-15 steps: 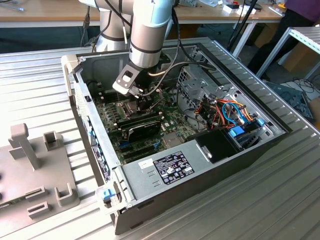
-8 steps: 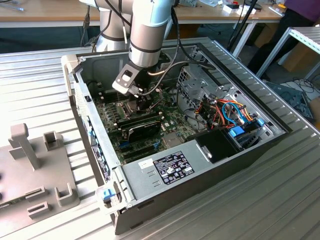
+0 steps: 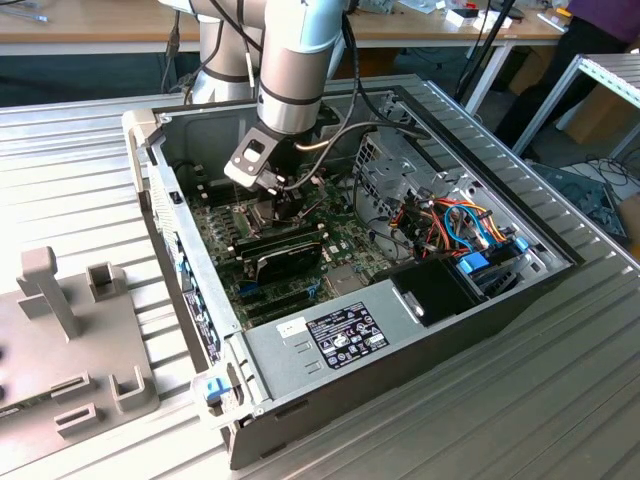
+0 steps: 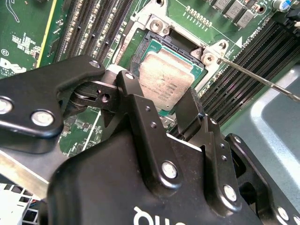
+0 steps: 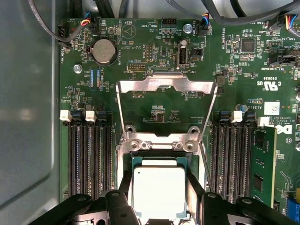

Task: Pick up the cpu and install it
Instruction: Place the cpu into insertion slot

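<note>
Down inside an open computer case [image 3: 150, 150] on a slatted metal table [image 3: 520, 400], low over the green motherboard [image 3: 345, 250]. Reading the exterior view as a clock face centred on the gripper [image 3: 283, 205]: at 6 o'clock, just beside, a black oblong module [image 3: 285, 255]; at 2 o'clock, near, a perforated drive cage [image 3: 385, 165]; at 4 o'clock, a tangle of coloured cables [image 3: 460, 225]; at 5 o'clock, along the case wall, a grey power supply [image 3: 340, 335]; at 8 o'clock, well apart and outside the case, a grey fixture block [image 3: 60, 340]. In the wrist views, hemmed in by banks of memory slots [image 5: 89, 154], one bank on each flank of the socket [image 4: 159, 40]. Beyond the socket, toward the coin cell [image 5: 104, 50], a metal load plate [image 5: 166, 91] swung open and lying over the board. Alongside the socket, a thin lever rod [image 4: 253, 75] standing clear. Clamped on the cpu [image 5: 158, 194], with black fingers [image 5: 125, 187] against two opposite edges, those facing the slot banks. Directly between the fingertips, set flat within the socket's opening, silvery top up. Whether fully seated, cannot tell. Square, so without a long axis; edges parallel to the socket frame and the slot rows.
</note>
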Tool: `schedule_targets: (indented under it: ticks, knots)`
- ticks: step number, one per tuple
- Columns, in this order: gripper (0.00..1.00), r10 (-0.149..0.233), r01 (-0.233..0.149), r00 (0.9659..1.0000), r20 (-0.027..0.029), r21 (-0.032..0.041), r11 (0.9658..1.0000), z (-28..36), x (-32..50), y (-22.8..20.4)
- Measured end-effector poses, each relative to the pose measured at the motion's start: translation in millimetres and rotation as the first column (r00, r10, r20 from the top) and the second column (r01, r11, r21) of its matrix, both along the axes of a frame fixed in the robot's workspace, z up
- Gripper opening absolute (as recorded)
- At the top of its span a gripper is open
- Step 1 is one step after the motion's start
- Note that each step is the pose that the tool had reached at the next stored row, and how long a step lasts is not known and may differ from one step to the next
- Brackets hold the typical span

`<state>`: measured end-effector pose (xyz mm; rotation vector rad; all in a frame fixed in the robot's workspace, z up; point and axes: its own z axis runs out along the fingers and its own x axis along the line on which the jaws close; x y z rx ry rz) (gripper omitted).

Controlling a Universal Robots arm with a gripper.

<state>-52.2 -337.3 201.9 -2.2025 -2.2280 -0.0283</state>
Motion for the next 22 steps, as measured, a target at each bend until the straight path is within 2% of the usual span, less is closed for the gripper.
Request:
schedule_targets:
  ticks: [22]
  knots:
    - [0.55, -0.007, 0.007, 1.0000, -0.0001, -0.0001, 1.0000, -2.2, 0.0, 0.1]
